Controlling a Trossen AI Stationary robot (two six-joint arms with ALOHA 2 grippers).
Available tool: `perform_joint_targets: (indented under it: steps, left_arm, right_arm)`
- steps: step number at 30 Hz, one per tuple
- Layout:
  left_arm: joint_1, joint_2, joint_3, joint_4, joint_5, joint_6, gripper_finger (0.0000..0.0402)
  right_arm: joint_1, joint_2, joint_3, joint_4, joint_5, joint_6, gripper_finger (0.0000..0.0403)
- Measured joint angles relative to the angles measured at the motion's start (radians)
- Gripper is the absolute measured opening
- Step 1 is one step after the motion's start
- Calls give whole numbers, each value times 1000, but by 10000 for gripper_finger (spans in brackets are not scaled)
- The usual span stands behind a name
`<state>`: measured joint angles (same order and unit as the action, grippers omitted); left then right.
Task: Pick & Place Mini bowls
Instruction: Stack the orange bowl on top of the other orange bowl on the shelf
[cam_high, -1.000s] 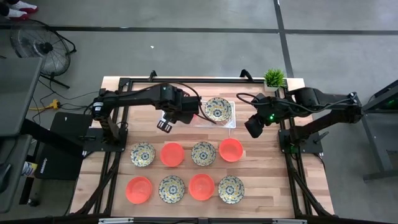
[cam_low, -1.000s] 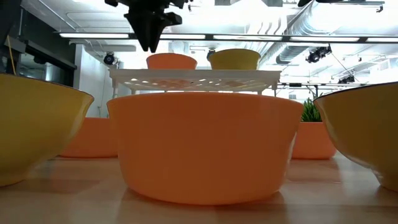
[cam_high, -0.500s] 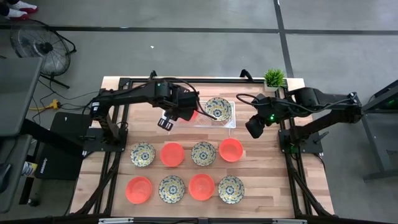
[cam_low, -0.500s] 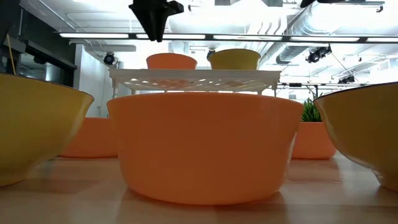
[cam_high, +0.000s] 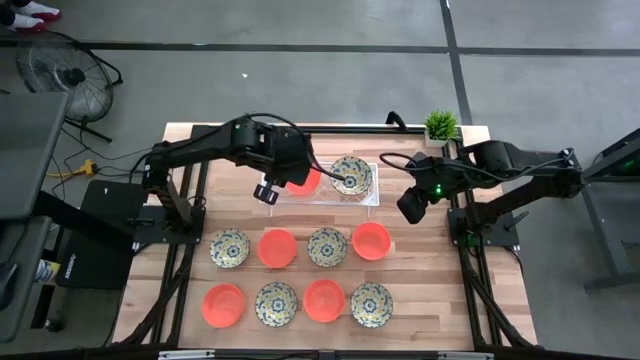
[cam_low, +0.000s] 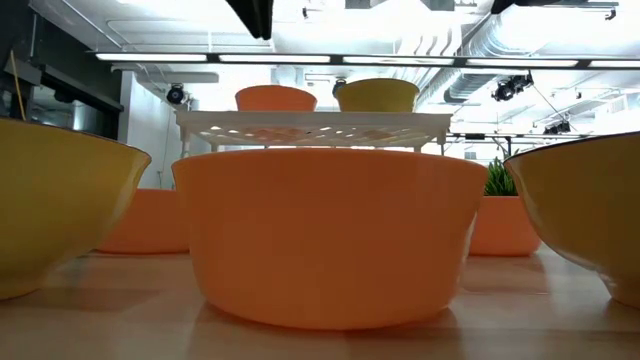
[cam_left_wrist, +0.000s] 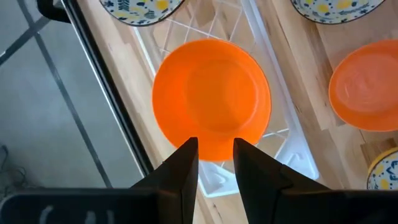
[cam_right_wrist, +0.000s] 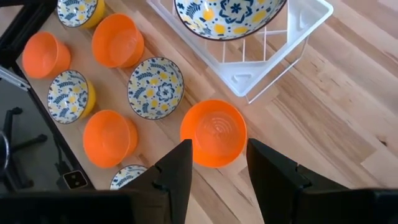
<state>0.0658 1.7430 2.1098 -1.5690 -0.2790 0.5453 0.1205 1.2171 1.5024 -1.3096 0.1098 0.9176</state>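
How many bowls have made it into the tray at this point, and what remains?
Two sit in the white lattice tray: a plain orange bowl and a cream floral bowl. Neither gripper holds anything; left gripper hangs beside the tray, right gripper waits. Eight bowls remain in two rows on the wooden table.

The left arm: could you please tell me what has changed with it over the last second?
The left tool has risen beside the white tray, almost leaving the low view; the orange bowl it covered now shows in the tray. It holds nothing. The right tool, the patterned bowl and eight table bowls stayed put.
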Motion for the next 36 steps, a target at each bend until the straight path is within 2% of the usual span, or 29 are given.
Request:
perform_joint_targets:
  steps: [7, 10, 16, 23, 25, 28, 36]
  left_arm:
    - [13, -48, 3, -2, 8, 22, 97]
    - [28, -90, 22, 1, -22, 23, 97]
    - [51, -204, 21, 0, -3, 48, 97]
    - [52, -268, -15, 10, 15, 72, 97]
    - [52, -283, -31, 43, 50, 99, 97]
    - [52, -296, -59, 55, 100, 125, 97]
    - [52, -297, -131, 78, 107, 208, 97]
  right_arm:
    - [4, 0, 0, -6, 2, 29, 140]
    - [30, 0, -20, -9, 65, 70, 140]
    - [119, 0, -175, 7, 86, 254, 140]
    - [196, 0, -444, 276, 34, 499, 140]
    - [204, 0, -515, 376, 29, 551, 140]
    - [206, 0, -617, 500, 17, 611, 140]
    - [176, 0, -806, 701, -41, 703, 140]
